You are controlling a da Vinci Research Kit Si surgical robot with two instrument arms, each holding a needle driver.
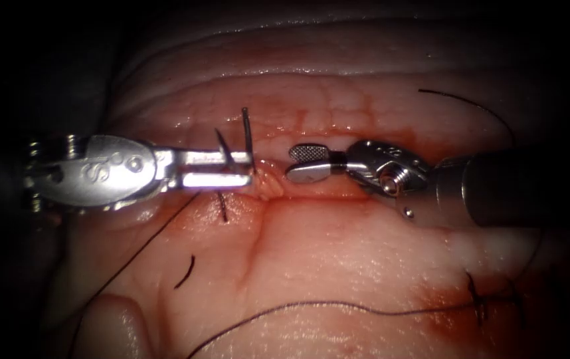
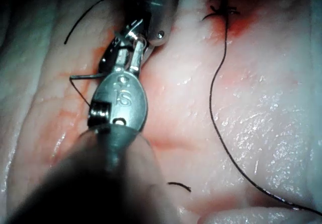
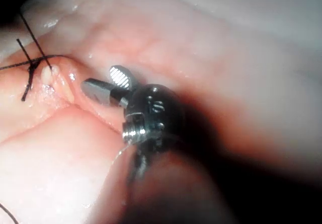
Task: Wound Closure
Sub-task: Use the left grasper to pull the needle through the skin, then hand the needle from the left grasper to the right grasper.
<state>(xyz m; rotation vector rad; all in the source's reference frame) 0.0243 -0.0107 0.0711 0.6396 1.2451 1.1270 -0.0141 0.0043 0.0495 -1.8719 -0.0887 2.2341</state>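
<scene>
The tissue (image 1: 338, 266) is pale pink to cream, glossy with white highlights, with faint reddish veining across its upper band. Red fluid (image 1: 458, 309) stains it deepest at the lower right of the endoscope frame and more thinly along the cut (image 1: 268, 186), whose lips are orange-pink. The thread (image 1: 311, 306) is very dark, nearly black, as is the knotted stitch (image 1: 477, 299) at lower right and the short cut ends (image 1: 185, 271). The left tool (image 1: 222, 169) is bright polished silver with an engraved curly mark on its rounded body. The right tool (image 1: 311, 163) is silver too; one of its fingers (image 1: 308, 152) carries a fine cross-hatched grid, and its shaft (image 1: 517, 189) is dark grey
</scene>
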